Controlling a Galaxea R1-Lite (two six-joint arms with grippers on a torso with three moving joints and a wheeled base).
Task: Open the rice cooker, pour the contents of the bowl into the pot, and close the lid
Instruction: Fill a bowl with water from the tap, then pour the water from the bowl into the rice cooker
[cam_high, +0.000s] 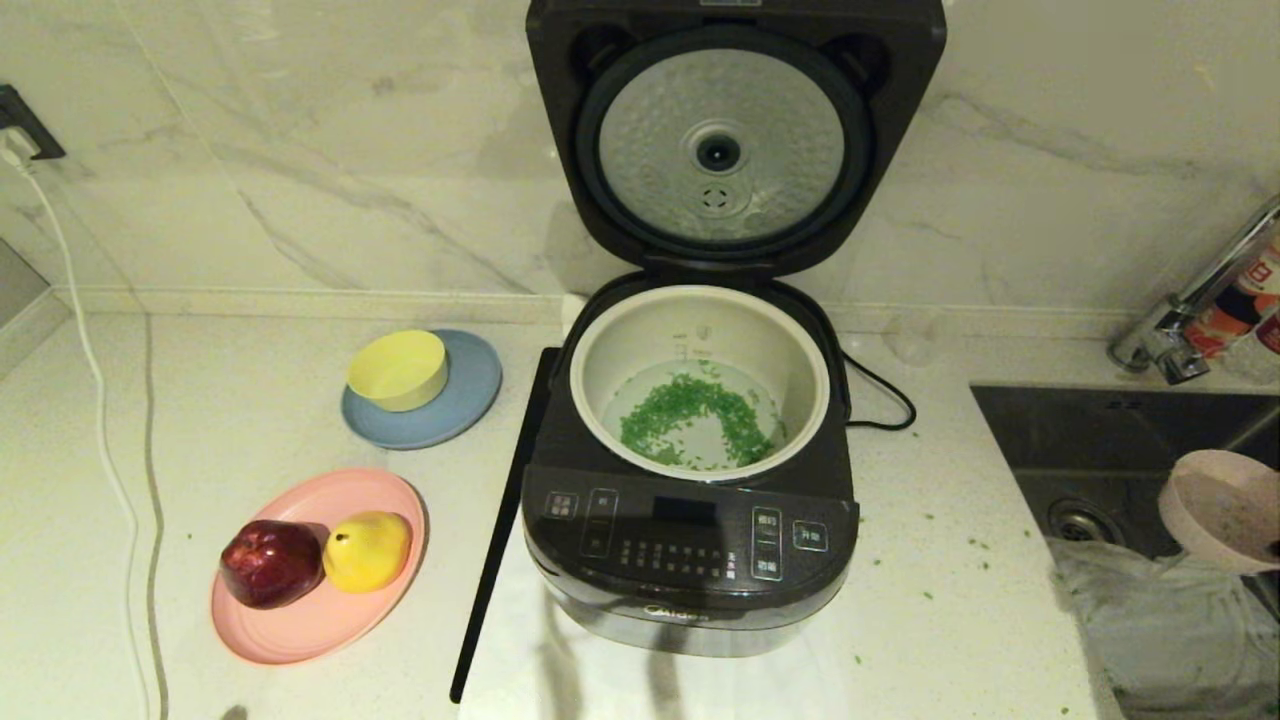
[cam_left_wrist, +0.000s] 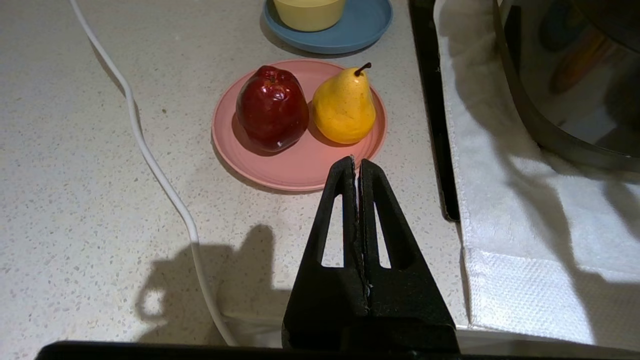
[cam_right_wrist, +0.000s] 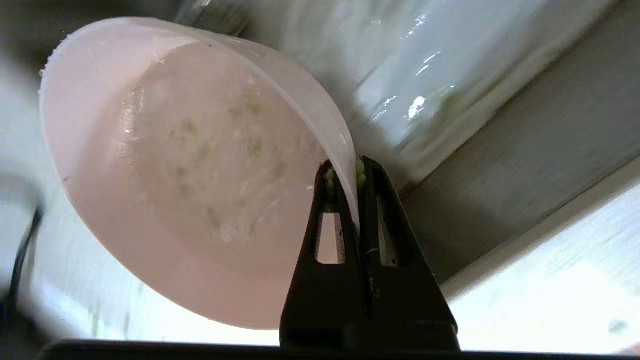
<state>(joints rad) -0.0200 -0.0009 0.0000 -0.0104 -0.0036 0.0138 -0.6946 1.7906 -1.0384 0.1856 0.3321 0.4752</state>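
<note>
Most green bits (cam_high: 700, 415) sit in the pot (cam_high: 700, 300), the right gripper (cam_right_wrist: 344, 172) pinches the bowl (cam_right_wrist: 190, 175), so putting the bowl down comes next

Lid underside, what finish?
Dimpled silver disc inside a dark rim on the lid, best seen in the head view.

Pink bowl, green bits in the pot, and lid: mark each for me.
pink bowl (cam_right_wrist: 190, 200): right wrist view, on its pale inner surface.
green bits (cam_high: 690, 405): head view, on the ring of bits on the pot floor.
lid (cam_high: 722, 150): head view, on the dimpled silver underside.
</note>
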